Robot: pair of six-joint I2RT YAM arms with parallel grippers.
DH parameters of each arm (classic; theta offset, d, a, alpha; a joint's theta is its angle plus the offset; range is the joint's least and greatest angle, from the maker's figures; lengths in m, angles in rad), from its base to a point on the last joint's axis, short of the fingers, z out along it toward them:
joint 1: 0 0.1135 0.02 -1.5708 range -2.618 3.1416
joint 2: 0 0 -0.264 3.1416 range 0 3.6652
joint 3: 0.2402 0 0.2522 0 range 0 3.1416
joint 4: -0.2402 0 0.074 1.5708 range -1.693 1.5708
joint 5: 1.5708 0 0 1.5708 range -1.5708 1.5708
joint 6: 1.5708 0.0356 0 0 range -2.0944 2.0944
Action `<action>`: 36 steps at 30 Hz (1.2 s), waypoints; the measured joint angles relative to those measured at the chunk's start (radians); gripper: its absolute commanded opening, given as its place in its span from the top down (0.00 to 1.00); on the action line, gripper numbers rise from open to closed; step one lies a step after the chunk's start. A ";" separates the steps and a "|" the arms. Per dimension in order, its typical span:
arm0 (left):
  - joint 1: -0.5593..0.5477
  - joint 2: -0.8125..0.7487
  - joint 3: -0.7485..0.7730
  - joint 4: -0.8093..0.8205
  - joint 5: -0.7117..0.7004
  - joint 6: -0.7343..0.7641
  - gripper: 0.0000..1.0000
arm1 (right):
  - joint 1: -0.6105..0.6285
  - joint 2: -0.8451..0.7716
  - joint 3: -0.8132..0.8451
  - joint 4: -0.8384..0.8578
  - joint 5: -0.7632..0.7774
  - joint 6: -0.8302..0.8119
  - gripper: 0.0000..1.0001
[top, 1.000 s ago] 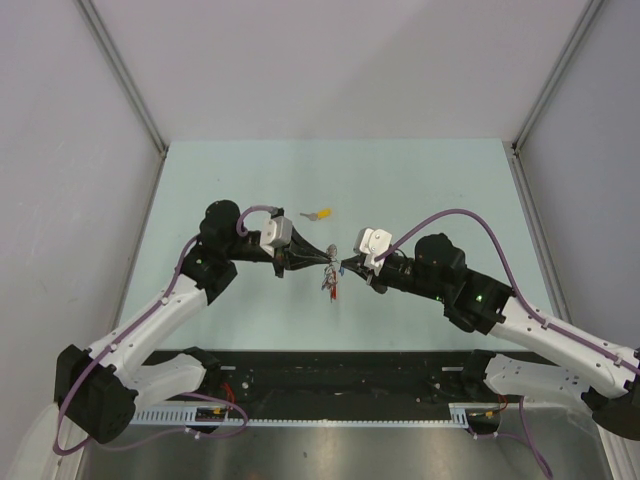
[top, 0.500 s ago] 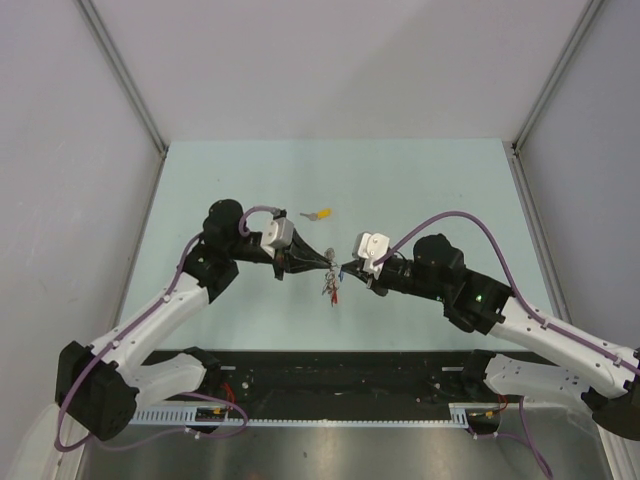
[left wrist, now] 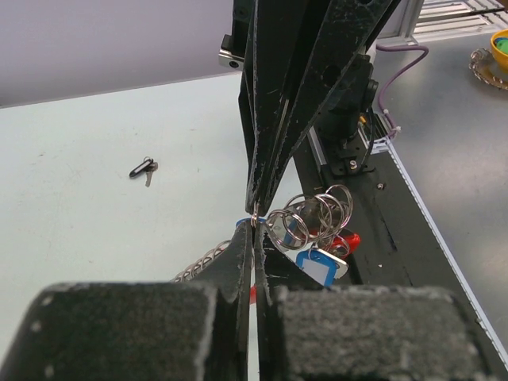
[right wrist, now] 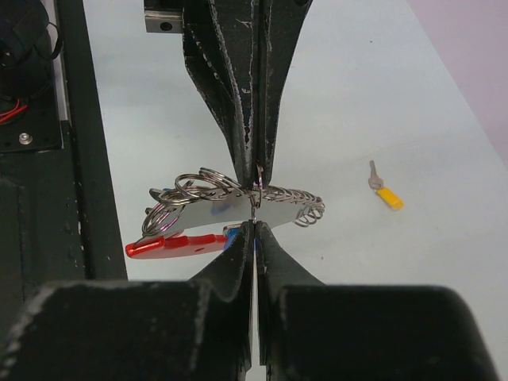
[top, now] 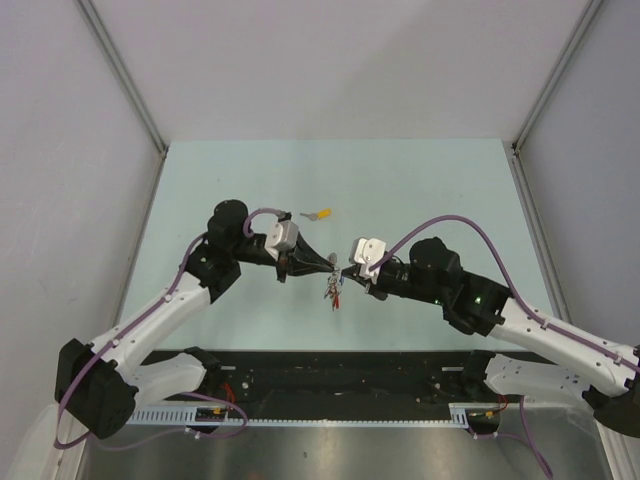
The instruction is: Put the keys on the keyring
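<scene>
My two grippers meet tip to tip above the middle of the table. Both are shut on one small silver ring of the keyring (top: 333,286), the left gripper (top: 329,267) from the left and the right gripper (top: 346,271) from the right. In the left wrist view my left gripper (left wrist: 254,228) pinches the ring; several silver rings (left wrist: 314,214), a blue-capped key (left wrist: 321,267) and a red piece (left wrist: 350,240) hang beside it. From the right gripper (right wrist: 254,225) I see the chain (right wrist: 300,209) and the red piece (right wrist: 171,245). A yellow-capped key (top: 321,213) lies apart on the table.
A tiny black fob with a small key (left wrist: 143,168) lies on the table (top: 420,190) off to the side. The black base rail (top: 340,375) runs along the near edge. Grey walls close in the back and both sides.
Both grippers stayed shut and closed in slightly on each other. The hanging bundle of rings shifted a little towards the near edge.
</scene>
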 measured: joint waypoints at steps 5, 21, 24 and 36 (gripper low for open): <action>-0.011 -0.003 0.002 -0.006 -0.020 0.007 1.00 | 0.022 0.000 0.000 -0.003 0.052 0.003 1.00; -0.040 0.000 0.042 -0.059 -0.047 0.055 1.00 | 0.052 -0.034 0.000 0.002 0.130 0.009 1.00; -0.040 0.001 0.044 -0.072 -0.053 0.061 1.00 | 0.056 -0.054 0.000 0.005 0.144 0.009 1.00; -0.054 0.029 0.044 -0.135 -0.085 0.054 1.00 | 0.067 -0.077 0.002 0.117 0.148 0.009 1.00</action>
